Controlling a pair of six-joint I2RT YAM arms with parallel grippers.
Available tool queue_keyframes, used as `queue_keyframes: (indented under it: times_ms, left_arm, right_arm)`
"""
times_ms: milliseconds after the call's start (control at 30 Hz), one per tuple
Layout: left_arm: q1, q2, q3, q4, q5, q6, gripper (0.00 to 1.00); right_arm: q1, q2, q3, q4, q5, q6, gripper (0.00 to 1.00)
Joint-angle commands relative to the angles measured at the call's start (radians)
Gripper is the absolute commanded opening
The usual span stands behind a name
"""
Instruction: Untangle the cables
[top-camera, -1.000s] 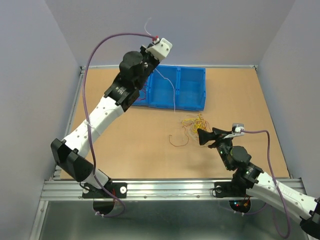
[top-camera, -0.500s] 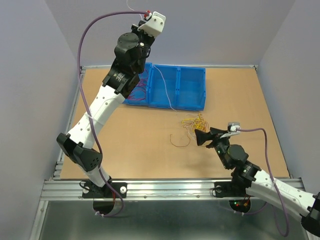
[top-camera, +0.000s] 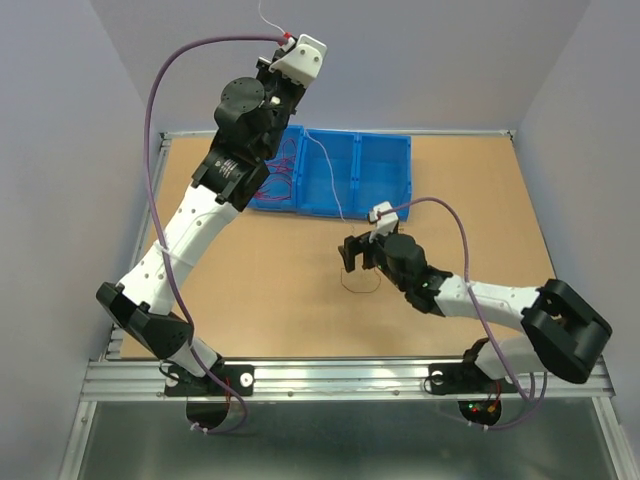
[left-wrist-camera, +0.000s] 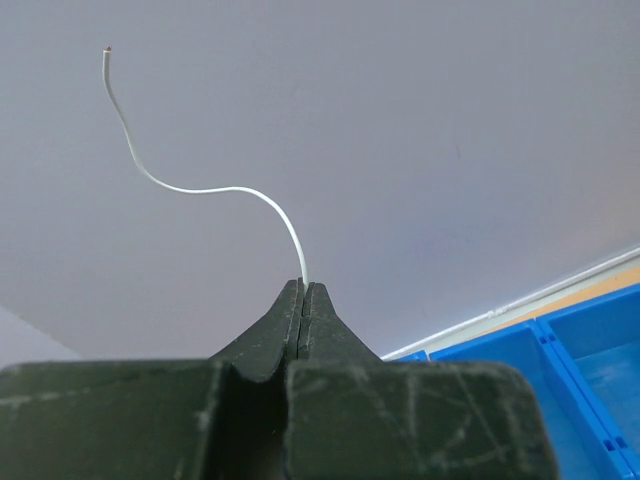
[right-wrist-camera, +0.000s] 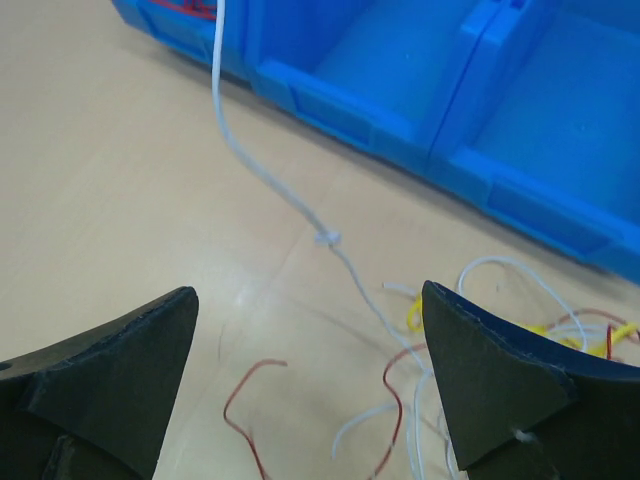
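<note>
**White wire drawn upward while the right arm moves in over the tangle**

Over the last second the right arm has swung a short way left over the middle of the table (top-camera: 480, 200). The right gripper (top-camera: 352, 254) now hangs just above the spot where the heap of cables (right-wrist-camera: 520, 315) lies. The left arm has lifted further. The left gripper (left-wrist-camera: 303, 292) is pinched tight on a white wire (top-camera: 330, 185), which runs from high above the blue bin (top-camera: 360, 134) down to the heap.

Judged from this, one strand is being pulled free while the other arm comes to steady or pick at the rest. The heap is not yet separated.

The overhead view shows both arms and the wire's whole slope. However, the right gripper hides most of the heap there, and only a red loop (top-camera: 360, 288) shows beside it.

The right wrist view fills that gap. The jaws stand wide apart and hold nothing. Between them the white wire (right-wrist-camera: 262, 175) descends past the bin's front wall (right-wrist-camera: 400, 130), bears a small knot or kink (right-wrist-camera: 325, 238), and enters the white, yellow and red coils. A loose red wire (right-wrist-camera: 250, 385) lies apart on the table.

The left wrist view alone confirms the grip. The wire's free end (left-wrist-camera: 200, 190) curls up from the closed fingertips against the wall.
</note>
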Motion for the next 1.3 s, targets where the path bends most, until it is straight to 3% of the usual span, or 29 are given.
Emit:
queue_keyframes:
  times_ms: [0, 133, 200, 233, 267, 433, 500, 667, 800, 1033, 1267]
  left_arm:
    - [-0.001, -0.068, -0.015, 0.050, 0.002, -0.010, 0.00]
    - [-0.001, -0.080, -0.024, 0.049, -0.014, 0.001, 0.00]
    - [0.002, -0.089, -0.036, 0.056, -0.021, 0.002, 0.00]
    - [0.000, -0.092, -0.053, 0.060, -0.022, 0.002, 0.00]
    - [0.002, -0.098, -0.064, 0.067, -0.021, 0.002, 0.00]
    - [0.013, -0.123, -0.225, 0.142, -0.015, -0.005, 0.00]
    - [0.020, -0.137, -0.279, 0.175, 0.027, -0.042, 0.00]
    - [0.029, -0.164, -0.486, 0.267, 0.140, -0.119, 0.00]
    - [0.031, -0.152, -0.549, 0.326, 0.157, -0.151, 0.00]
    - [0.062, -0.089, -0.518, 0.326, 0.196, -0.216, 0.00]
    - [0.126, 0.064, -0.428, 0.258, 0.329, -0.311, 0.00]
  right_arm:
    - [-0.030, 0.120, 0.151, 0.070, -0.016, -0.052, 0.97]
    - [-0.045, 0.228, 0.228, 0.075, 0.024, -0.058, 0.76]
    - [-0.047, 0.251, 0.271, 0.079, 0.012, -0.073, 0.54]
    - [-0.048, 0.246, 0.285, 0.079, -0.029, -0.076, 0.14]
    - [-0.048, 0.233, 0.294, 0.073, -0.054, -0.076, 0.01]
    - [-0.047, -0.015, 0.374, -0.023, -0.363, -0.026, 0.01]
    - [-0.047, -0.144, 0.421, -0.101, -0.406, 0.002, 0.01]
    - [-0.047, -0.255, 0.582, -0.235, -0.246, -0.029, 0.01]
    - [-0.047, -0.214, 0.628, -0.246, -0.238, -0.044, 0.01]
    - [-0.050, -0.010, 0.739, -0.246, -0.213, -0.090, 0.01]
    - [-0.106, 0.153, 0.828, -0.246, -0.268, -0.047, 0.01]
